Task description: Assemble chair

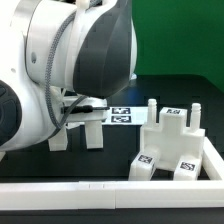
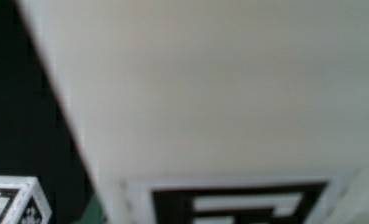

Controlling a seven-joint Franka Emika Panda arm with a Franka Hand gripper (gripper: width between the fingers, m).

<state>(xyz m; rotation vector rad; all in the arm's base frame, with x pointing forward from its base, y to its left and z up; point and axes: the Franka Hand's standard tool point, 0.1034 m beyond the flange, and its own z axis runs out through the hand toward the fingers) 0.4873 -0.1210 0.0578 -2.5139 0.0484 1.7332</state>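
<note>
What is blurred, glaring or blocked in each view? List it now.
Exterior view: evenly lit and fairly sharp, but the arm looms close and blocks the picture's upper left. Wrist view: a white slab fills the frame, out of focus; its tag is smeared.

The exterior view sits low at the bench's [image 1: 90, 165] near edge. It looks over the rail [image 1: 110, 190] and across the dark top toward the green wall [image 1: 170, 40]. The arm [image 1: 70, 60] stands very near this lens and fills the exterior view's upper left. The wrist view looks from very close at a blurred white chair part [image 2: 216, 90] with a tag [image 2: 225, 205] at its edge. Which piece in the exterior view this is cannot be told.
</note>
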